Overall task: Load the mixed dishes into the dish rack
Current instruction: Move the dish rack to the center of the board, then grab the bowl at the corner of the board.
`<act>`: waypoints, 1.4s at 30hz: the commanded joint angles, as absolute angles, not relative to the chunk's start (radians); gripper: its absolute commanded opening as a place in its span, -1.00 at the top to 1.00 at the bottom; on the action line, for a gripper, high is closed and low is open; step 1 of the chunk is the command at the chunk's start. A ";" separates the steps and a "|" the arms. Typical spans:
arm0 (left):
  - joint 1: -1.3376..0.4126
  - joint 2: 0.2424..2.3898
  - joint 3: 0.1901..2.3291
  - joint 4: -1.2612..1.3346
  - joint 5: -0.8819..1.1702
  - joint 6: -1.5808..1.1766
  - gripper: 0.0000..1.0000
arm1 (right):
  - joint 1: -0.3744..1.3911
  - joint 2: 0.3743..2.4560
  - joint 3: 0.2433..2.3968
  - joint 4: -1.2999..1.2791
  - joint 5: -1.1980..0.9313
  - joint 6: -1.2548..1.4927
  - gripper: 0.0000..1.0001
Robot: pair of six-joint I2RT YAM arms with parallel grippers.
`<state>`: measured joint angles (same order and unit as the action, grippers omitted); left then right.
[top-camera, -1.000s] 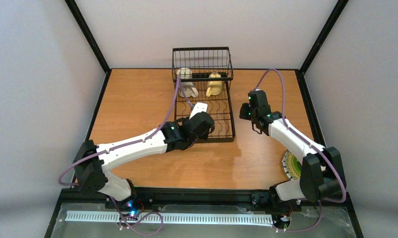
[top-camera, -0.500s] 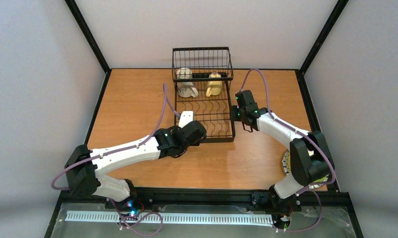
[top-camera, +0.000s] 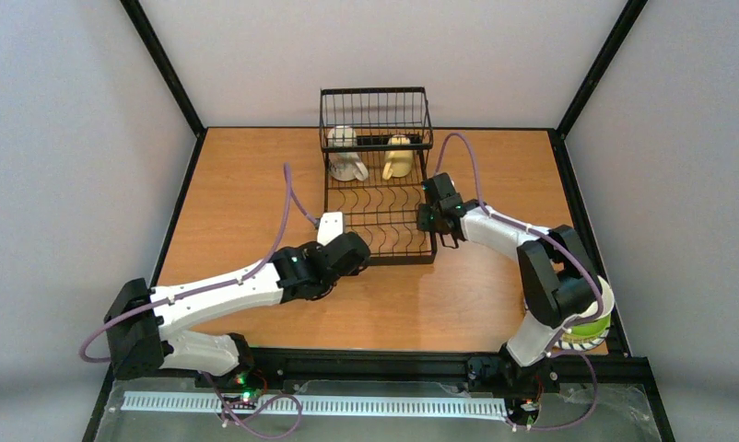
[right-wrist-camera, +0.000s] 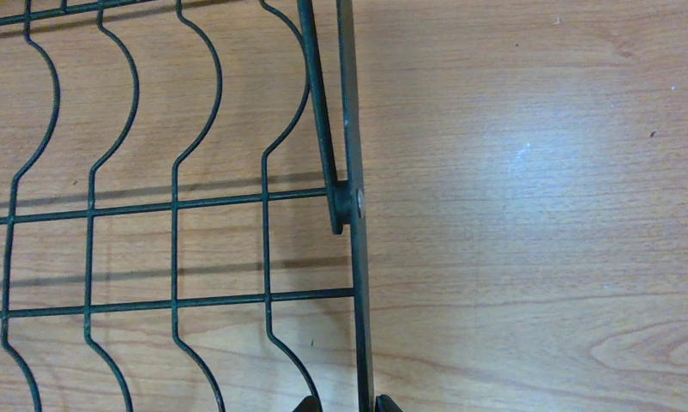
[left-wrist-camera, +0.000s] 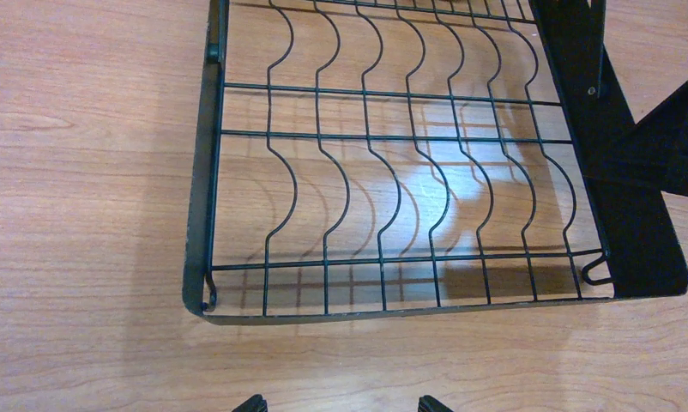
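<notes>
Straddling dish rack point(right-wrist-camera: 349, 129) right edge, right claw point(right-wrist-camera: 345, 405), left claw point(left-wrist-camera: 340, 403) spread wide

In the dish rack point(top-camera: 381, 216)'s far basket, the larger mug point(top-camera: 347, 158) sits left of the smaller mug point(top-camera: 398, 159).

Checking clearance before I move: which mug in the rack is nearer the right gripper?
The yellow mug, on the right in the rack, toward the right gripper straddling its right rail. The white mug sits left of it.
</notes>
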<state>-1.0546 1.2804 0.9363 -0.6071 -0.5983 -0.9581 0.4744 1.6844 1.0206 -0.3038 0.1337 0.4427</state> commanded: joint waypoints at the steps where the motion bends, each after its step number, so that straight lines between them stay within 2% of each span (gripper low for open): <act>1: -1.058 1.251 0.918 -0.630 -0.623 -0.994 -0.99 | 0.499 1.718 1.059 -0.330 0.157 0.510 0.36; 8: -1.058 1.239 0.905 -0.640 -0.634 -0.990 -0.99 | 0.539 1.737 1.087 -0.357 0.180 0.581 0.82; 13: -1.058 1.219 0.895 -0.645 -0.643 -0.986 -0.99 | 0.579 1.762 1.124 -0.383 0.200 0.623 0.90; 17: -1.058 1.200 0.887 -0.650 -0.647 -0.982 -0.99 | 0.604 1.776 1.148 -0.401 0.221 0.652 0.87; 18: -1.058 1.196 0.886 -0.651 -0.647 -0.980 -0.99 | 0.608 1.776 1.151 -0.406 0.227 0.659 0.81; 19: -1.058 1.192 0.884 -0.651 -0.646 -0.978 -0.99 | 0.611 1.777 1.152 -0.410 0.236 0.666 0.64; 21: -1.058 1.185 0.884 -0.651 -0.642 -0.975 -0.99 | 0.611 1.775 1.152 -0.420 0.252 0.675 0.15; 24: -1.058 1.181 0.885 -0.646 -0.631 -0.970 -1.00 | 0.611 1.755 1.143 -0.434 0.286 0.687 -0.18; 28: -1.058 1.181 0.881 -0.641 -0.620 -0.972 -0.99 | 0.612 1.735 1.141 -0.446 0.308 0.674 -0.23; 32: -1.058 1.180 0.874 -0.642 -0.617 -0.986 -0.99 | 0.612 1.744 1.138 -0.454 0.318 0.650 -0.09; 35: -1.058 1.175 0.868 -0.644 -0.616 -0.997 -0.99 | 0.605 1.752 1.126 -0.453 0.333 0.632 0.21; 39: -1.058 1.182 0.869 -0.646 -0.613 -1.002 -0.99 | 0.576 1.743 1.091 -0.433 0.322 0.610 0.80; 40: -1.058 1.184 0.871 -0.645 -0.614 -1.001 -1.00 | 0.569 1.739 1.086 -0.429 0.318 0.603 0.91; 42: -1.058 1.190 0.876 -0.647 -0.614 -1.000 -0.99 | 0.558 1.734 1.082 -0.429 0.316 0.580 0.96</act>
<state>-1.0546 1.1931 0.8703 -0.6300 -0.6075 -0.9771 0.5838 1.7576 1.1091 -0.4183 0.2935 0.6189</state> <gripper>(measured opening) 0.996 0.045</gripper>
